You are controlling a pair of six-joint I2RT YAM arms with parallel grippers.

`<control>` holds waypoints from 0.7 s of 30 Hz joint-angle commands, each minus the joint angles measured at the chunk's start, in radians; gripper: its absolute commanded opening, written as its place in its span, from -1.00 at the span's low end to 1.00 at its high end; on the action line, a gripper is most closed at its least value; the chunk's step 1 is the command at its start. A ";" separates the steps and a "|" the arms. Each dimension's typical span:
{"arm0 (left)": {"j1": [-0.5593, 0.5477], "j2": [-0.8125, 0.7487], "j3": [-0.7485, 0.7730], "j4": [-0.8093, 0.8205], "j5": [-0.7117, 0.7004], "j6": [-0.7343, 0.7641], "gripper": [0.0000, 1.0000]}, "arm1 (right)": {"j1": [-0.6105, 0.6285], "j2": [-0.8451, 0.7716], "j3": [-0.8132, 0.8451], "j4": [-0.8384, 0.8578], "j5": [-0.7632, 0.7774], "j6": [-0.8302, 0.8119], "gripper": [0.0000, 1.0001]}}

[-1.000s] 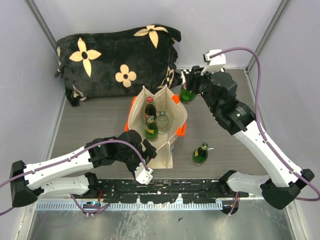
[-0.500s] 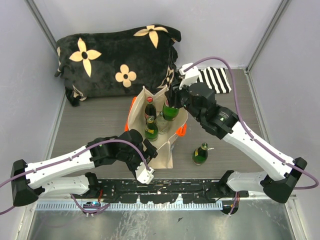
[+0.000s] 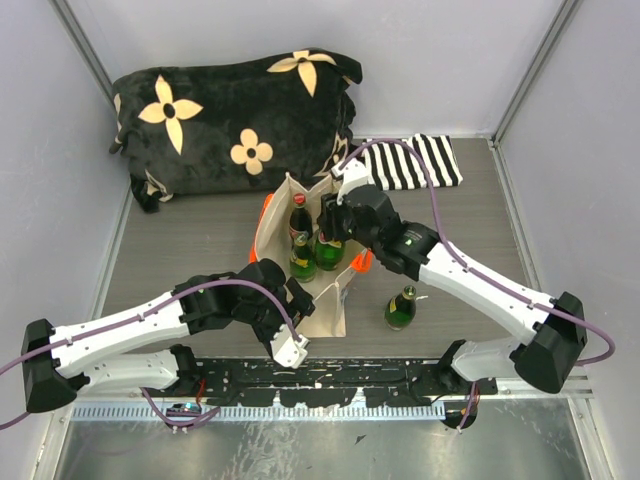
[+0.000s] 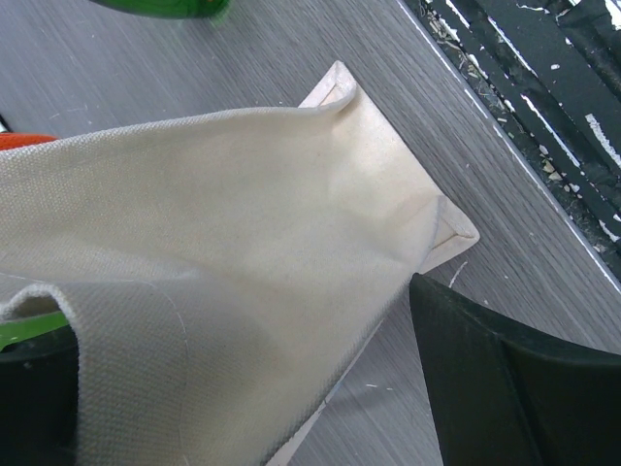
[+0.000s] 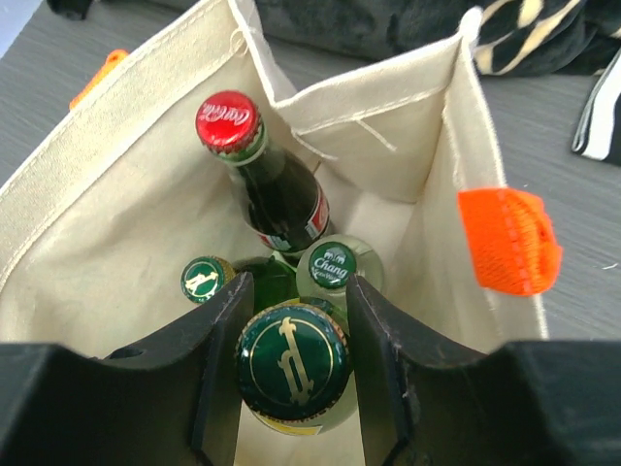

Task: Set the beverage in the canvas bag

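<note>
Since a second ago the right gripper (image 5: 294, 335) has dropped from the back right edge of the canvas bag (image 3: 322, 312) mid-table down into it, fingers clamped on a green bottle (image 5: 291, 377) among three others inside the bag, its body hidden, left gripper (image 3: 296, 300) at the bag's near corner, its hold on the cloth impossible to judge.

red cap (image 5: 230, 121) reading Coca-Cola, green cap (image 5: 330, 264) reading Chang

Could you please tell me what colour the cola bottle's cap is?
The cap is red; right wrist view shows it best.
</note>
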 commanded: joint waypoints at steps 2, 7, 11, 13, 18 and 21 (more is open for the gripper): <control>-0.003 -0.001 0.002 -0.060 -0.011 -0.004 0.89 | 0.026 -0.024 0.001 0.233 -0.011 0.051 -0.98; -0.003 -0.010 -0.004 -0.063 -0.010 -0.009 0.89 | 0.047 -0.016 -0.052 0.259 0.008 0.058 -0.98; -0.004 -0.018 -0.005 -0.071 -0.010 -0.011 0.89 | 0.066 -0.007 -0.100 0.288 0.028 0.060 -0.98; -0.003 -0.019 -0.005 -0.075 -0.010 -0.011 0.89 | 0.071 -0.002 -0.134 0.309 0.034 0.067 -0.98; -0.003 -0.022 0.004 -0.084 -0.016 -0.013 0.89 | 0.085 0.010 -0.195 0.337 0.050 0.074 -0.98; -0.003 -0.021 0.011 -0.087 -0.017 -0.015 0.89 | 0.092 0.016 -0.227 0.345 0.059 0.079 -0.98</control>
